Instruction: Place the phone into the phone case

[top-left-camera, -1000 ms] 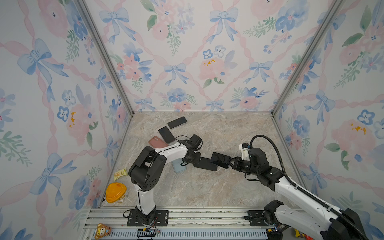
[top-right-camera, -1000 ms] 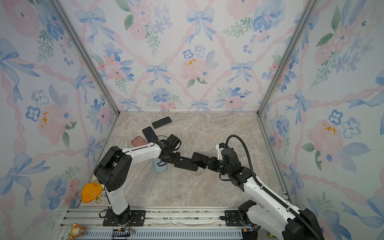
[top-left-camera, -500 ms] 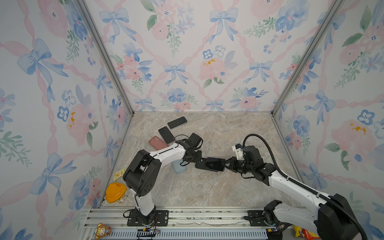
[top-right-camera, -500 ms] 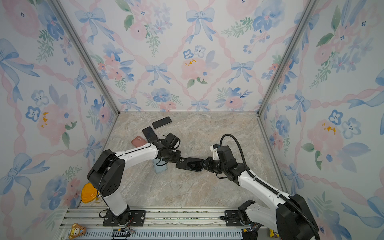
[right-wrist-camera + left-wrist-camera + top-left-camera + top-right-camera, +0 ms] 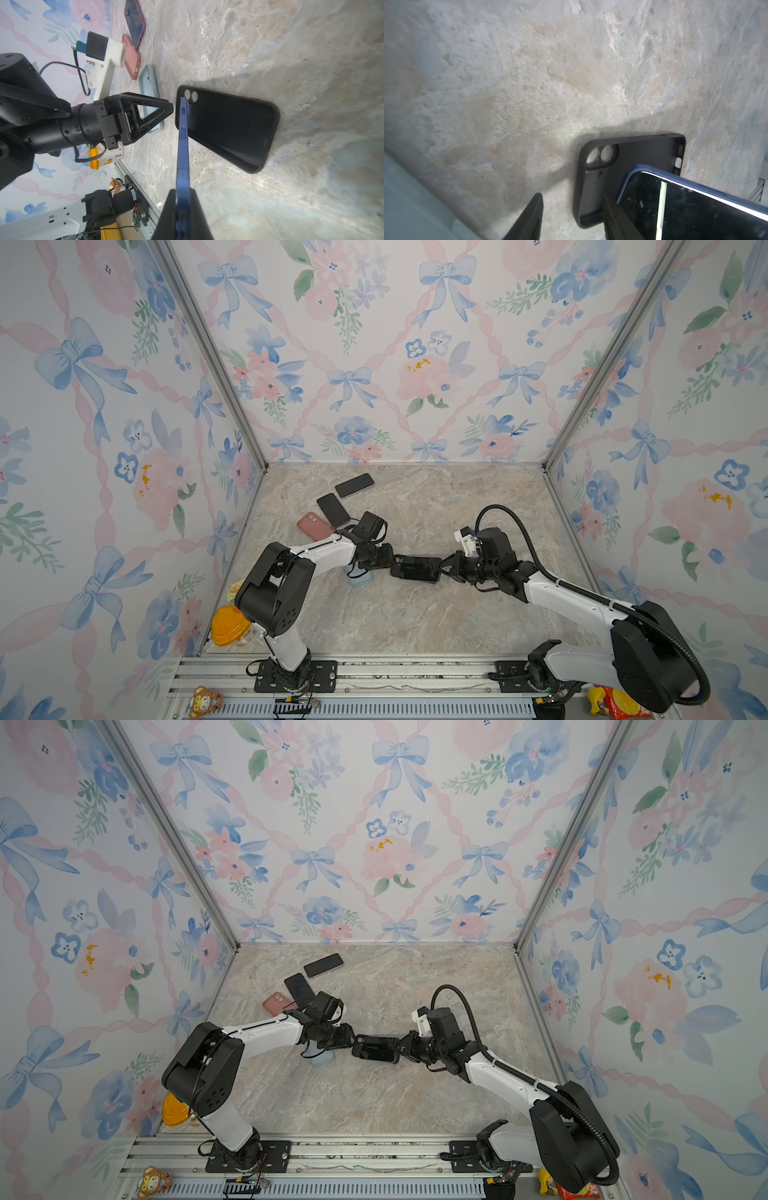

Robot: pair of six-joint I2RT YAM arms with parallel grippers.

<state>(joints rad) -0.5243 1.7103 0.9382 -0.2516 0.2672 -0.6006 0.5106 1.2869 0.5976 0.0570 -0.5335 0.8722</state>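
**Phone hangs over case**

In a top view, left gripper (image 5: 390, 564) and right gripper (image 5: 443, 568) sit close at the middle of the table (image 5: 415, 626). Left wrist: jaws spread, black phone case (image 5: 629, 164) lying flat. Right wrist: jaws pinch the blue phone (image 5: 184, 143) above it.

The floor (image 5: 415, 614) is a beige and grey marble-pattern slab under even, soft light. Behind it rises the back wall (image 5: 374, 344) and at its two sides the side walls (image 5: 83, 448), all papered with blue bows, pink ribbons and flowers. Metal posts (image 5: 209, 352) stand at its far corners; a metal rail (image 5: 415, 674) lies along its near edge.
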